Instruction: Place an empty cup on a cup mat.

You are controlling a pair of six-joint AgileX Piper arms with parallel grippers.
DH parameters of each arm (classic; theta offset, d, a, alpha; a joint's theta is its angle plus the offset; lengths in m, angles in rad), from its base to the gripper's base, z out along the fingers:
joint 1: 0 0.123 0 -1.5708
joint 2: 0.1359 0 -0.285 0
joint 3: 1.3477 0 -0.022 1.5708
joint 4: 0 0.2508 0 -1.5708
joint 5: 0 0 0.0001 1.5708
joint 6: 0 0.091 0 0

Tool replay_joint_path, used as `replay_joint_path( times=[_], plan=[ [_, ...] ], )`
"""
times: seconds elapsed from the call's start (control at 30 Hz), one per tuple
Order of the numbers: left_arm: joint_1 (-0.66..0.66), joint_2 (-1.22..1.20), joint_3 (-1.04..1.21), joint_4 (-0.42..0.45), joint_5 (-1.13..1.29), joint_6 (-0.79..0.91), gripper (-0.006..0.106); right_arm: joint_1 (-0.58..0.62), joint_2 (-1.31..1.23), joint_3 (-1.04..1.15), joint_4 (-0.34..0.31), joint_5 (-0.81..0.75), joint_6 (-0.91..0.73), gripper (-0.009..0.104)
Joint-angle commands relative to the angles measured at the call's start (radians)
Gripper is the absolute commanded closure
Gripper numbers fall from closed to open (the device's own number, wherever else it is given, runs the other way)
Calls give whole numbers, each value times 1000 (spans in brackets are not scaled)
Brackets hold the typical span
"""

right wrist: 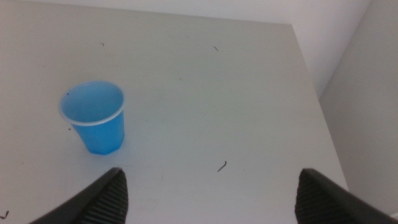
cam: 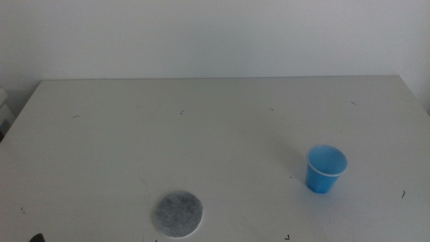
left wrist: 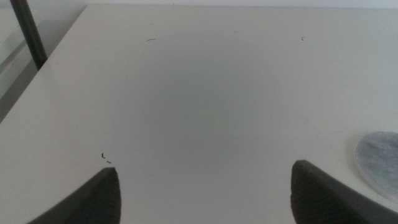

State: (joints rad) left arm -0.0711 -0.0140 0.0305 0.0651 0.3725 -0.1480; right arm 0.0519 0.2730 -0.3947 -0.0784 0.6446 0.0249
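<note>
The blue cup (cam: 326, 169) stands upright and empty on the white table, at the right in the middle view. The round grey cup mat (cam: 177, 214) lies flat near the front edge, left of centre and well apart from the cup. Only the tip of my left gripper reaches into the middle view. In the right wrist view my right gripper (right wrist: 211, 171) is open above the bare table, with the cup (right wrist: 93, 118) a little ahead of one jaw. My left gripper (left wrist: 205, 168) is open too and holds nothing. The cup mat (left wrist: 379, 158) shows partly beside one of its jaws.
The white table (cam: 215, 121) carries only small dark specks. Its far edge meets a pale wall. A dark post (left wrist: 28, 31) stands past the table's left corner. The table's right edge (right wrist: 311, 81) runs well to the right of the cup.
</note>
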Motion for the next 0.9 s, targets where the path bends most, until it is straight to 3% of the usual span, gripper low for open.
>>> replay_joint_path(
  times=[0.0,0.2,0.47,0.7,0.87],
  plan=[
    [1,-9,-6,0,-67,-11,-5,-7,87,-99,-9,-1,-4,4],
    [1,-9,-6,0,-67,-11,-5,-7,281,-299,18,28,13,4],
    [1,-9,-6,0,-67,-11,-5,-7,536,-622,139,261,51,4],
    [1,-9,-6,0,-67,-11,-5,-7,770,-865,188,496,51,4],
    [1,-9,-6,0,-67,-11,-5,-7,903,-953,207,546,51,4]
  ],
)
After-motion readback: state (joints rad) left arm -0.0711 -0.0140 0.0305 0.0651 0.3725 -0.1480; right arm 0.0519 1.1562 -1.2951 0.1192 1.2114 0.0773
